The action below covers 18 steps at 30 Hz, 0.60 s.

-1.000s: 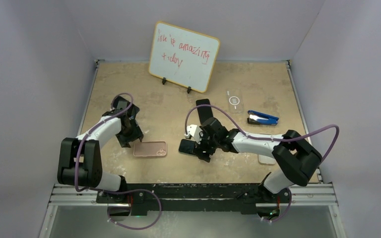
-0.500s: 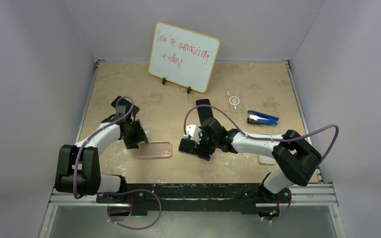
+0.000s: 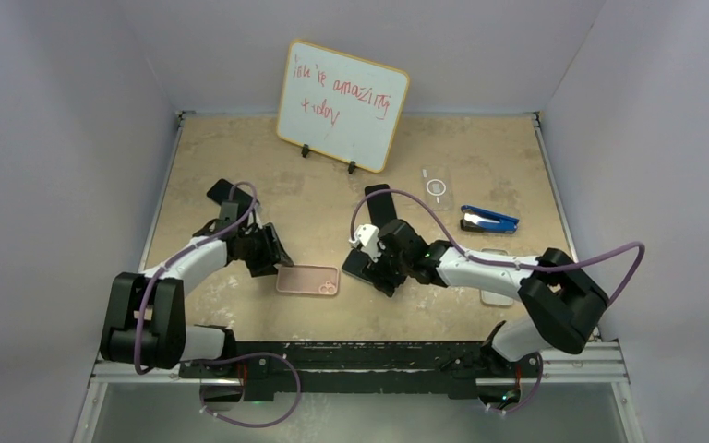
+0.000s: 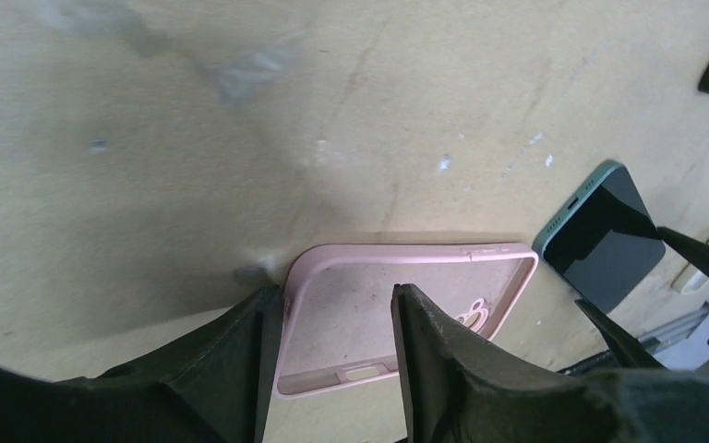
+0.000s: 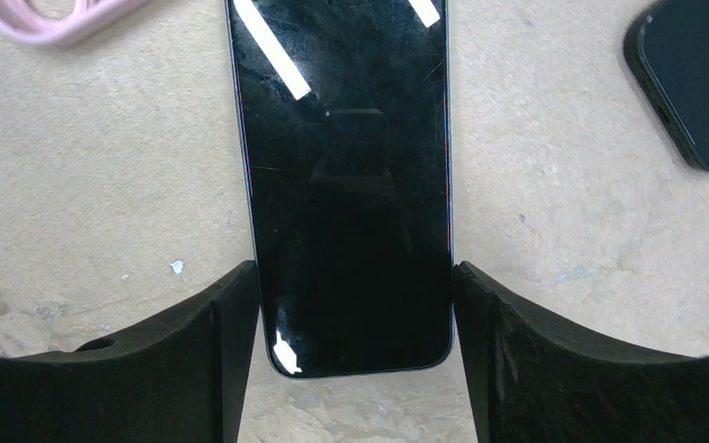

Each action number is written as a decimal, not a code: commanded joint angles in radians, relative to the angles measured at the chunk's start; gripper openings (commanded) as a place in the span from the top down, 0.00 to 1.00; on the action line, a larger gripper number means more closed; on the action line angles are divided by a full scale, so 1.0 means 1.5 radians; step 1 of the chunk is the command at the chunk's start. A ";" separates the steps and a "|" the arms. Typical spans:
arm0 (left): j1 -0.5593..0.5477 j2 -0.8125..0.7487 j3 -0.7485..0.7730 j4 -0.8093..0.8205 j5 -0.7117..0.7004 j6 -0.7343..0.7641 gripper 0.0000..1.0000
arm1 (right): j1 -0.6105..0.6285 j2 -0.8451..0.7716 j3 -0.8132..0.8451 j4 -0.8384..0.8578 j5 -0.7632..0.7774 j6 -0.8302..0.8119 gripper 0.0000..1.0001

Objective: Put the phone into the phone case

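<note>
The pink phone case (image 3: 307,280) lies open side up on the table. My left gripper (image 3: 272,263) stands at its left end, open. In the left wrist view its jaws (image 4: 337,295) straddle the end wall of the case (image 4: 406,305): one finger (image 4: 231,369) touches the outside and the other stands inside, apart from the wall. The phone (image 3: 354,269) lies flat, dark screen up, just right of the case. My right gripper (image 5: 355,277) is shut on the phone (image 5: 346,185), a finger against each long edge. The phone (image 4: 600,245) also shows in the left wrist view.
A whiteboard (image 3: 342,103) stands at the back. A second dark phone (image 3: 378,201) lies behind my right gripper and shows as (image 5: 692,83) in the wrist view. A clear case (image 3: 437,187), a blue object (image 3: 488,220) and another dark phone (image 3: 222,192) lie around.
My left gripper moved right and its jaws narrowed; the pink case slid right, closer to the phone. The right jaws closed onto the phone, which shifted slightly right and back.
</note>
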<state>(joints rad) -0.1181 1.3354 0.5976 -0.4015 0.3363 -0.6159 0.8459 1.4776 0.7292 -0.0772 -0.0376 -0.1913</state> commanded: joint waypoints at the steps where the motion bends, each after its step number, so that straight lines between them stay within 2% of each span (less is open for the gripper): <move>1: -0.036 0.009 -0.007 0.071 0.058 -0.006 0.51 | 0.000 -0.036 -0.010 0.000 0.062 0.064 0.54; 8: -0.103 0.038 -0.004 0.126 0.079 -0.040 0.52 | -0.001 -0.054 -0.018 0.010 0.093 0.083 0.57; 14: -0.108 0.029 0.007 0.130 0.090 -0.027 0.52 | 0.000 -0.072 -0.031 0.034 0.108 0.096 0.62; 18: -0.108 0.017 0.033 0.084 0.070 -0.002 0.52 | 0.000 -0.088 -0.043 0.057 0.105 0.096 0.64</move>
<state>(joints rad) -0.2775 1.3903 0.5934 -0.2535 0.4385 -0.6575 0.8459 1.3991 0.6781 -0.0589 0.0948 -0.0643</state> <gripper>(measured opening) 0.485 0.724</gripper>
